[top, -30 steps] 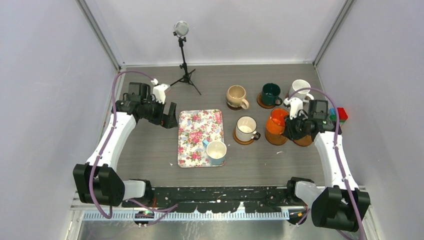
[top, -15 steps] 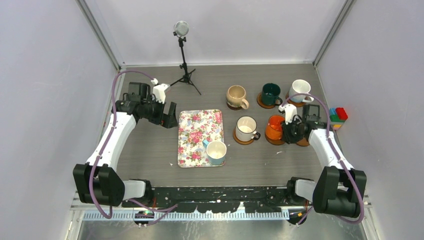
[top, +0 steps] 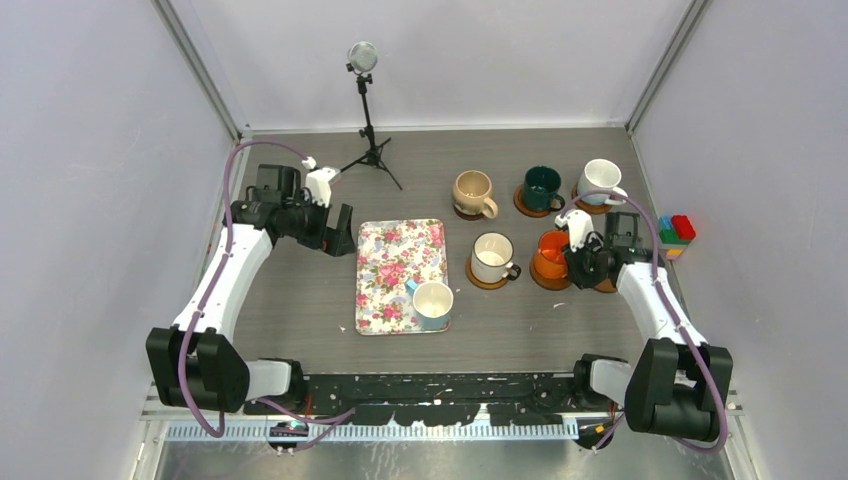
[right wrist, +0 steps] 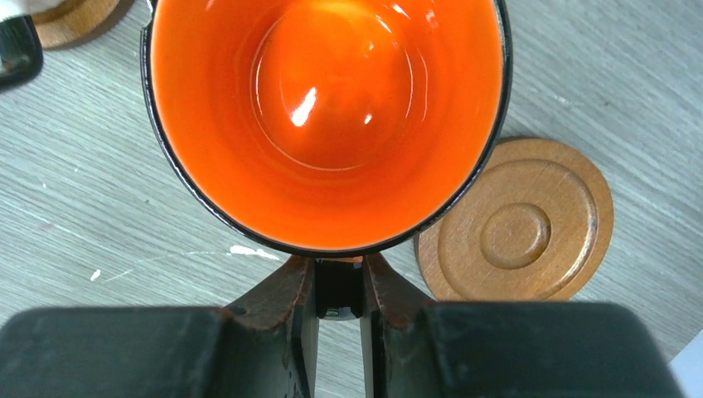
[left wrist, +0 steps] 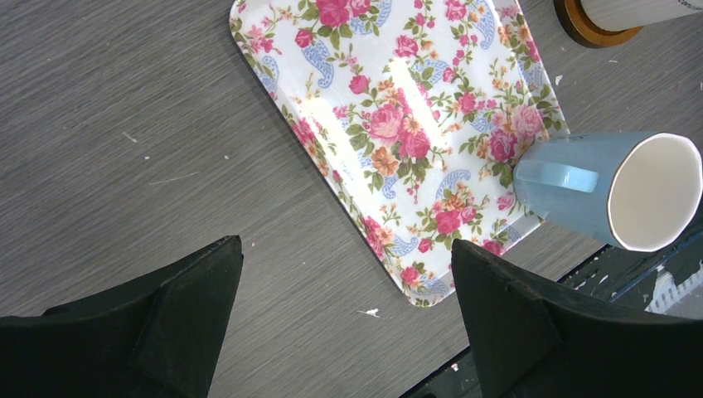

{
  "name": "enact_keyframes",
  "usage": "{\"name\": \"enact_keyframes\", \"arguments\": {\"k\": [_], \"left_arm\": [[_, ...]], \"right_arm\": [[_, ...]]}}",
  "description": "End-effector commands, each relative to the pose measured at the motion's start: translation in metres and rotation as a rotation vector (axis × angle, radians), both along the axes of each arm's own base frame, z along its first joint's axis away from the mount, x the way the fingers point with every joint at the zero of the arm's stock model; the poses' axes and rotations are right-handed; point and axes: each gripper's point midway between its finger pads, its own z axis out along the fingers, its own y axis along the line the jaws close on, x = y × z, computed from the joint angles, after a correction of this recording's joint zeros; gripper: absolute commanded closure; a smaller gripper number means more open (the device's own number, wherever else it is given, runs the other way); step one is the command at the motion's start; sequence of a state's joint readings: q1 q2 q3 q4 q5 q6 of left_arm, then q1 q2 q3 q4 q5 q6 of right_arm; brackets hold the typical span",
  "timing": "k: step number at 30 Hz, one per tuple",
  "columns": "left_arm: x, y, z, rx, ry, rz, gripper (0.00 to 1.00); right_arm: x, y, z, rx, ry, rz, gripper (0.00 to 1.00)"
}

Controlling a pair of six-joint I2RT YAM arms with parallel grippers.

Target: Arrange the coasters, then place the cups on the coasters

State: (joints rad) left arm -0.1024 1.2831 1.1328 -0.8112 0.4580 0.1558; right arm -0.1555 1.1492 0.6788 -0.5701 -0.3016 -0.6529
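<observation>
Beige mug (top: 472, 190), dark green mug (top: 541, 186), both white mugs (top: 491, 256) on coasters (top: 478, 282); right gripper (right wrist: 338, 290) clamped on orange mug (right wrist: 332, 108) handle, beside bare coaster (right wrist: 516, 224); light blue mug (left wrist: 580, 195) on floral tray (left wrist: 398, 124), unplaced; left gripper (left wrist: 344, 249) gaping

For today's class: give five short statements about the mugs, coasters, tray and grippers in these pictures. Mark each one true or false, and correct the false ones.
1. The light blue ceramic mug stands on the rectangular floral tray. True.
2. The right gripper is open and empty. False: it is shut on the handle of the glossy orange mug.
3. The left gripper is open and holds nothing. True.
4. The dark green mug sits on the floral tray. False: it sits on a round wooden coaster, well away from the tray.
5. A bare ringed wooden coaster lies beside the orange mug. True.
</observation>
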Motion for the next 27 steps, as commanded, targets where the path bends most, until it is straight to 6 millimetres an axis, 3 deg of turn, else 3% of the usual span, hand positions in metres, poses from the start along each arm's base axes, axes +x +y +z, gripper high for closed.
{"name": "enact_keyframes", "arguments": {"k": [1, 17, 27], "left_arm": [[0.009, -0.004, 0.013, -0.031, -0.046, -0.007, 0.00], [0.010, -0.003, 0.010, -0.026, -0.037, -0.005, 0.00], [0.010, -0.003, 0.009, -0.022, -0.030, -0.008, 0.00]], "right_arm": [[0.000, -0.006, 0.007, -0.031, -0.033, 0.012, 1.00], [0.001, 0.010, -0.002, 0.099, 0.076, 0.048, 1.00], [-0.012, 0.001, -0.004, 0.038, 0.110, 0.061, 0.76]]}}
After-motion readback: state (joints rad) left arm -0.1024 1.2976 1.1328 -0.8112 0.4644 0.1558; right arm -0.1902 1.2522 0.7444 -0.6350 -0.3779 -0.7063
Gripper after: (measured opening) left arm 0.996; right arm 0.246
